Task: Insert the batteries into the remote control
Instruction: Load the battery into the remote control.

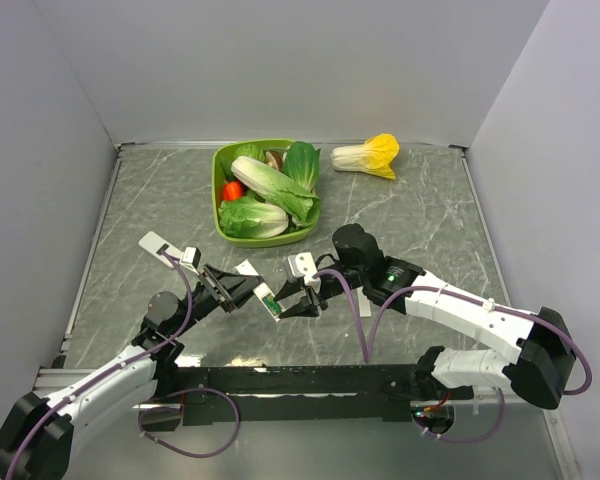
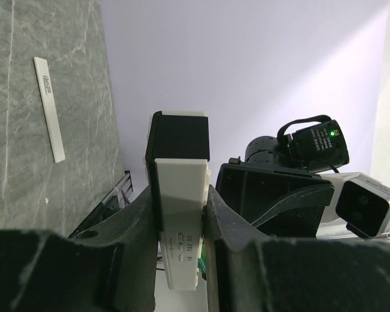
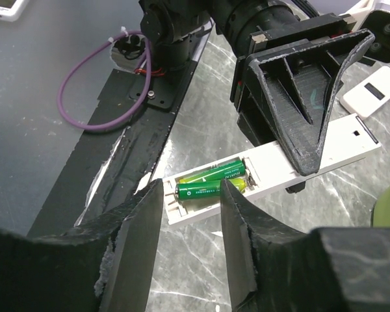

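My left gripper (image 1: 242,290) is shut on the remote control (image 1: 270,298), a white bar with a black section, and holds it above the table. In the left wrist view the remote control (image 2: 180,195) is clamped between both fingers of the left gripper (image 2: 182,221). In the right wrist view its battery bay (image 3: 182,209) is open and faces up. The two green batteries (image 3: 214,182) lie side by side in the bay. My right gripper (image 3: 192,201) is open and empty, its fingertips just over the nearer battery. It also shows in the top view (image 1: 298,303).
A green bowl (image 1: 220,160) of leafy vegetables stands at the back middle, a yellow-white cabbage (image 1: 368,155) to its right. A white object (image 1: 160,243) lies left of the arms. A thin white strip (image 2: 49,107) lies on the table. A black rail (image 1: 300,378) runs along the near edge.
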### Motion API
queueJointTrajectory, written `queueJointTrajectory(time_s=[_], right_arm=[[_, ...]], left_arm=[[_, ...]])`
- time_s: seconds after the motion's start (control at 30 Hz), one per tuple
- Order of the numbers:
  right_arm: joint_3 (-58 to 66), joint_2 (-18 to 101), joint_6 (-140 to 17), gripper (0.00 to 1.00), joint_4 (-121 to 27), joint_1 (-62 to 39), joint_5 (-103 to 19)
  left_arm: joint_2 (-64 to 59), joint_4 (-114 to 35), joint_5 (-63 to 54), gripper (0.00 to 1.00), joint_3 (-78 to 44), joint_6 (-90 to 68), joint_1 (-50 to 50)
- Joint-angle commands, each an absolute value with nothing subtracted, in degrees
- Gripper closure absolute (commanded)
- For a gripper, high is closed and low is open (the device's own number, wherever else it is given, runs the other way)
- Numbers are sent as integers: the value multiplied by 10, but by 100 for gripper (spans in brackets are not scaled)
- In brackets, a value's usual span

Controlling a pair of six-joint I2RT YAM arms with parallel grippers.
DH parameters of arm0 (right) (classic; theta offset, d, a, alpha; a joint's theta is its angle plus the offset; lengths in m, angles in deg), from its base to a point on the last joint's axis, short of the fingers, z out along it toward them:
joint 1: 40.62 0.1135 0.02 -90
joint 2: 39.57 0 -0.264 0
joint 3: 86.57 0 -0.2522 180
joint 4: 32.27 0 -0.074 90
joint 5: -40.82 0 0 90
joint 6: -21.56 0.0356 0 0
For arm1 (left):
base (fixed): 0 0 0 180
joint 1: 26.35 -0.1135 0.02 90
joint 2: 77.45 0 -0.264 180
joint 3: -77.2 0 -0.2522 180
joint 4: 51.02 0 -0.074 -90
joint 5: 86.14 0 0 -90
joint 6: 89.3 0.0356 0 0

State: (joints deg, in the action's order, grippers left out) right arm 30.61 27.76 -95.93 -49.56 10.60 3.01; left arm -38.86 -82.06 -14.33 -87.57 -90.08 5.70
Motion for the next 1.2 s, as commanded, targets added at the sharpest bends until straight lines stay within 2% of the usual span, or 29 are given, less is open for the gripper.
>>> queueJointTrajectory(time_s=[0.0,0.8,0.93,1.03,1.17], right_arm=[[291,284,-964,54,-480,104,50],[274,325,-998,62,-534,103,-4],[270,343,-1005,65,-548,102,-19],[265,357,-1010,72,-561,100,-22],[261,373,-1016,73,-582,98,-29]], left_arm=[[-390,-865,-154,99,-927,-908,58],[-423,-881,-170,99,-927,-935,58],[-428,-895,-176,99,-928,-949,58],[-434,-901,-179,99,-926,-958,58],[-449,-896,-177,99,-926,-967,57]])
